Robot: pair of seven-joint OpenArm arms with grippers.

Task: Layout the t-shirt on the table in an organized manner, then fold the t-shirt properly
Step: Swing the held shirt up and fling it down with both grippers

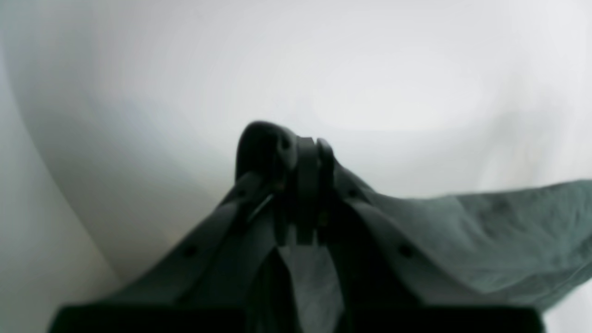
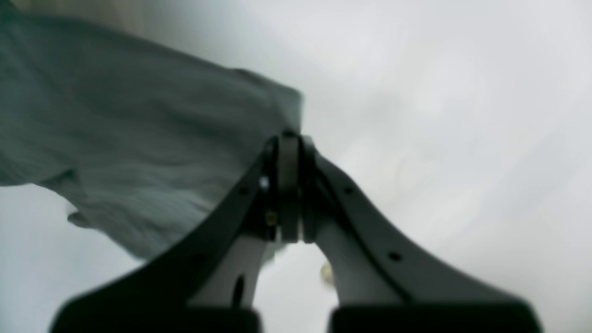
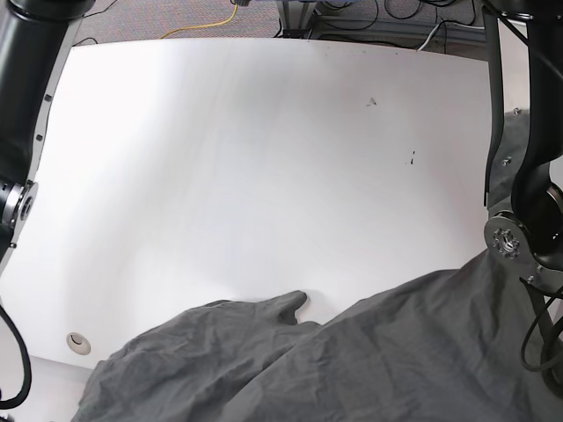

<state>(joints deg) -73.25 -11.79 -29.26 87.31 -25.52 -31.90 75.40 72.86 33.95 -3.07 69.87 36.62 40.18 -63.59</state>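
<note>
Two claws, one t-shirt

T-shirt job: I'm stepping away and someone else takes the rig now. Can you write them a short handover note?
Left end effector: shut on the t-shirt.
Right end effector: shut on the t-shirt's edge too.
T-shirt: bunched and wrinkled at the near edge of the table, partly lifted between the two arms.
Done: both grips taken.
Left: spread it flat on the table, then fold it.
</note>
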